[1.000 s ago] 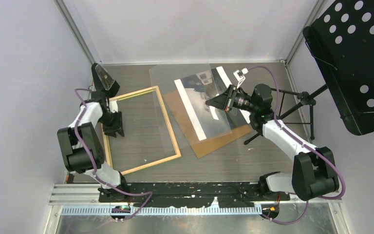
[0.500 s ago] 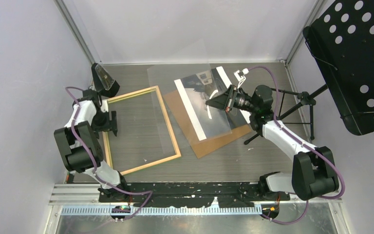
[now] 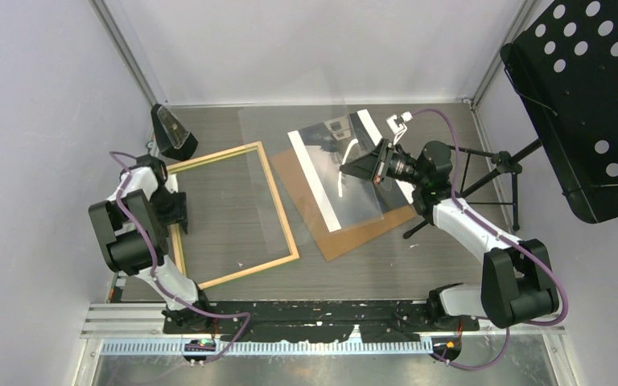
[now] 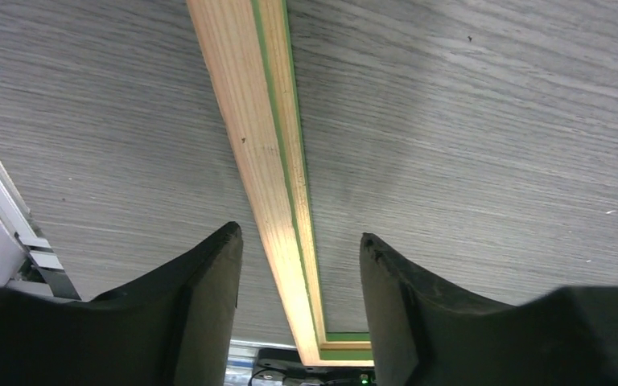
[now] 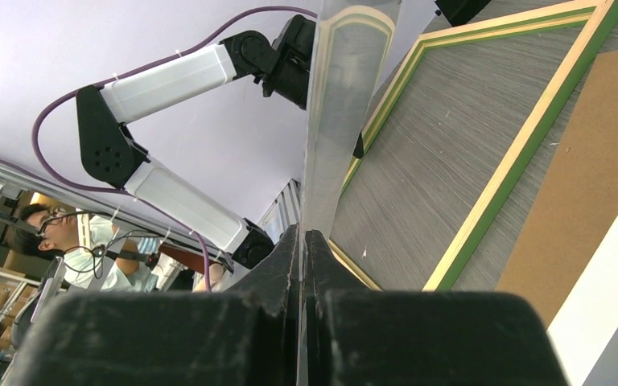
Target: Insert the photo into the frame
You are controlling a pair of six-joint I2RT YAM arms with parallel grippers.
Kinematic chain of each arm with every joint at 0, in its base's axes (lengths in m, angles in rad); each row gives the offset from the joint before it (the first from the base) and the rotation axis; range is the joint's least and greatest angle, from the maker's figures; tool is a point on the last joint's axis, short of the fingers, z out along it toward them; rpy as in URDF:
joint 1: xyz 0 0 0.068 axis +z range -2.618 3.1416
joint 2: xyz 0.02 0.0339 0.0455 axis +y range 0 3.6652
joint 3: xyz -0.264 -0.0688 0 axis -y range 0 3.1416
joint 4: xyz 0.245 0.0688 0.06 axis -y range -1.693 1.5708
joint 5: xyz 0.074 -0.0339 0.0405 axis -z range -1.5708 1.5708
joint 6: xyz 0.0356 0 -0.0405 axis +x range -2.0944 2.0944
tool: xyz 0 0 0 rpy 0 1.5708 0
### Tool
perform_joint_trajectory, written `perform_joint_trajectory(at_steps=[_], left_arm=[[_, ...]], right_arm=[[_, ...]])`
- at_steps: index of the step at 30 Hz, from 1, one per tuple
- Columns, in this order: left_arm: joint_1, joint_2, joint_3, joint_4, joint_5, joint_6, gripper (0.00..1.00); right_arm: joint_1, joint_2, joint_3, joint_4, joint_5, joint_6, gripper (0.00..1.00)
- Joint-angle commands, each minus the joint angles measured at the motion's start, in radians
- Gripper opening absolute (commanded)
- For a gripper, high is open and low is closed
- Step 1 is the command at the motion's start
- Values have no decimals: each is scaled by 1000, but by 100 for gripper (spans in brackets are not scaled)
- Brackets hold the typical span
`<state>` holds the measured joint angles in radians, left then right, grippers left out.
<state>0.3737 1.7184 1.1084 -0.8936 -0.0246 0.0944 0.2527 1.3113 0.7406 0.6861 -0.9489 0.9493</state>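
The frame lies flat on the table's left half with its light wood back up; a green edge shows along its rail. My left gripper hovers over the frame's left rail, open, with the rail running below the gap and touching neither finger. The photo rests on a brown hardboard sheet right of the frame, its white band visible. My right gripper is shut on a clear transparent sheet, holding it tilted up above the photo.
A black perforated music stand on a tripod stands at the right. A black wedge-shaped object sits at the back left corner. Grey walls close in the table on three sides.
My left gripper has opened, moved left and come down a little over the frame's left rail. The right gripper has raised the clear sheet slightly.
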Motion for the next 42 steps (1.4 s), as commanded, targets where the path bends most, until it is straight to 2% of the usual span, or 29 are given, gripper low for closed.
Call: perform_joint_trajectory(at_steps=[1,5,7,14,18,25,34,42], left_arm=[[3,9,-7,6,20,16,52],[4,13,-7,-2,21,8,47],[4,11,-10,-1,20,3,42],[4,9,-11,5,20,7,12],[4,13,-3,1,56,14,0],[-11,-21,16,-3,81,20,0],[-129,-42,12,11,86,-22,0],[-137,-25,4,38,160,-85,0]], right_arm=[[-7,-16,7,57,-2,-4,6],[-12,-27,7,48,3,-12,6],[-13,-32,8,47,4,-12,5],[-18,-39,6,43,4,-14,5],[-20,-40,6,43,4,-16,5],[-23,-32,8,29,9,-30,6],[-30,-20,12,-25,30,-86,5],[-51,1,24,-84,49,-147,5]])
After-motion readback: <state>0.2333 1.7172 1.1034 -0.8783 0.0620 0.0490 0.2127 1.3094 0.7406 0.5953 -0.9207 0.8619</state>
